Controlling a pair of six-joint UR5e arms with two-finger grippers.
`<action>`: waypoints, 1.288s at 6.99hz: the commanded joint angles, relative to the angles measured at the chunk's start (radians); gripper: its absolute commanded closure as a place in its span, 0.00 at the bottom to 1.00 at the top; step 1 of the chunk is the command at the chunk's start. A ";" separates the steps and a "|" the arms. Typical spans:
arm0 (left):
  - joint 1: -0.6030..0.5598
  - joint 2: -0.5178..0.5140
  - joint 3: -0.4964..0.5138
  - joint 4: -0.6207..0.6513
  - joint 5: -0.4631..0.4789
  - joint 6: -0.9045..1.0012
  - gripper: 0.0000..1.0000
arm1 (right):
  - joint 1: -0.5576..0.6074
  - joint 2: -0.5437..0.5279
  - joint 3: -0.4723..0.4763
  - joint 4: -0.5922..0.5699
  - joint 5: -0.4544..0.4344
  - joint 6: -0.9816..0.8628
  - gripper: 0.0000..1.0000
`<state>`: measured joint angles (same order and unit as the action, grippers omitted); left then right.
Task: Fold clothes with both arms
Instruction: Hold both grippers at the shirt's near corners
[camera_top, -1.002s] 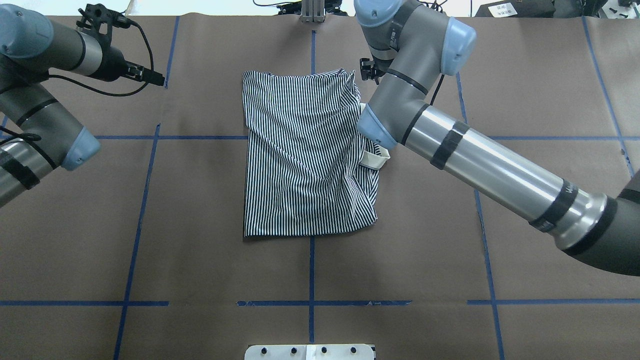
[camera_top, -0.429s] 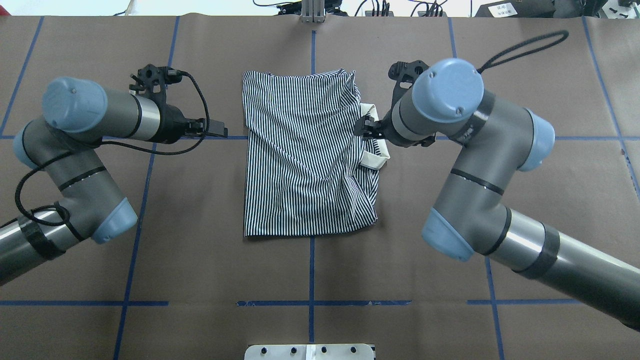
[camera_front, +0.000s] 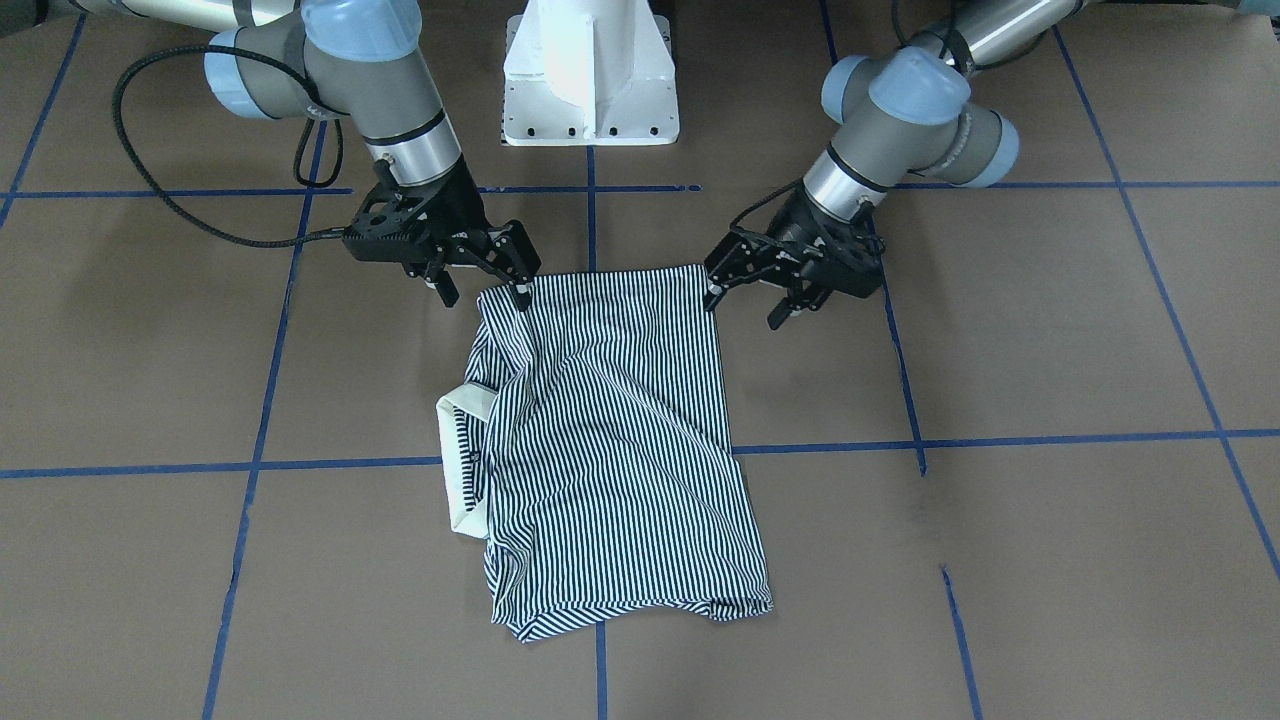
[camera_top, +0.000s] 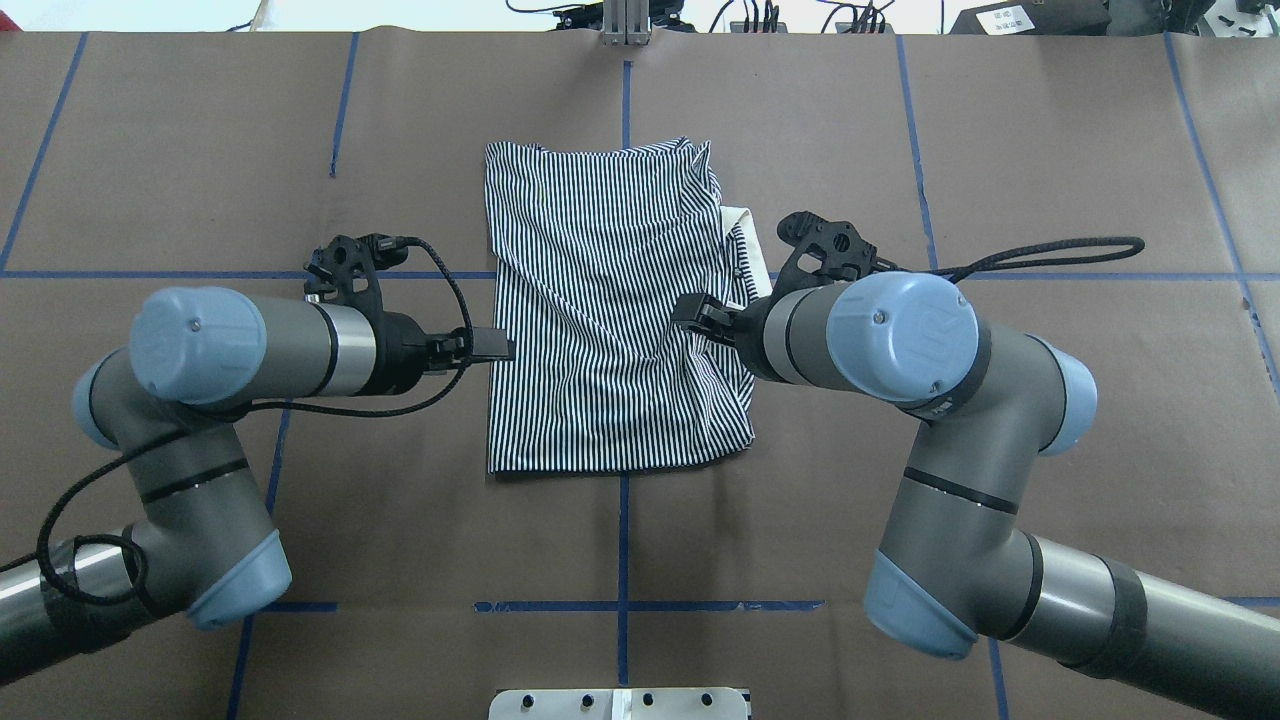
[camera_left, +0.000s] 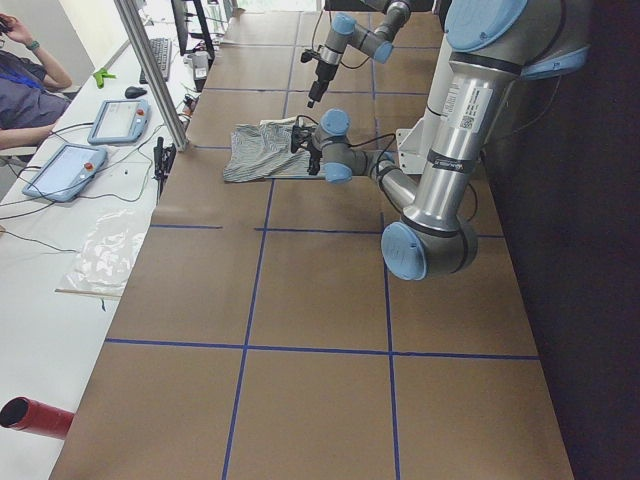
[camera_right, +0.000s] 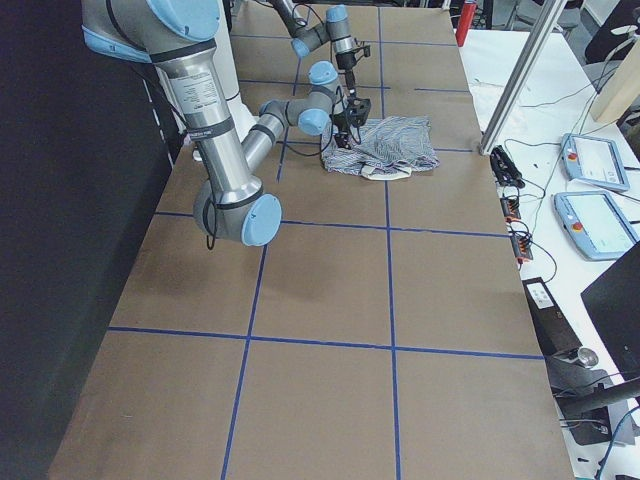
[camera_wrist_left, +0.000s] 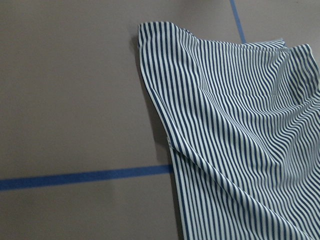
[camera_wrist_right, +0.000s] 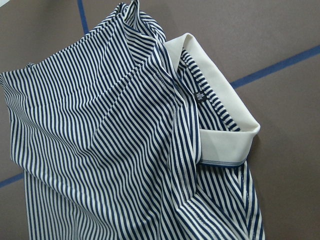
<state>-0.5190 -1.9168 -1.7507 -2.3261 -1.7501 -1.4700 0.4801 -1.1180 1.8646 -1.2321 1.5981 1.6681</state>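
As it lies folded in rough rectangle, striped polo shirt (camera_top: 600, 300) sits at table (camera_top: 1000, 420) centre, wrinkled; cream collar (camera_top: 748, 228) pokes out from edge on robot's right; left claw (camera_front: 743, 305) released, jaws spread, empty, hovering by shirt's left edge toward robot-side corner; right claw (camera_front: 487, 298) likewise spread and empty, by collar-side edge; blue tape lines (camera_top: 622, 540) grid brown table; white base (camera_front: 590, 80) stands beyond shirt's robot-side edge.

Open tabletop (camera_top: 1050, 150) beyond the shirt (camera_top: 600, 300)
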 joint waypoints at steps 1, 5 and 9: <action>0.118 0.008 -0.012 0.016 0.127 -0.250 0.46 | -0.035 -0.031 0.004 0.071 -0.058 0.045 0.02; 0.158 0.009 -0.007 0.118 0.166 -0.268 0.48 | -0.037 -0.037 0.004 0.071 -0.064 0.044 0.01; 0.158 0.024 -0.003 0.120 0.162 -0.257 0.48 | -0.037 -0.039 0.002 0.071 -0.064 0.041 0.01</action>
<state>-0.3605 -1.8995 -1.7536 -2.2066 -1.5860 -1.7287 0.4433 -1.1556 1.8675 -1.1612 1.5340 1.7102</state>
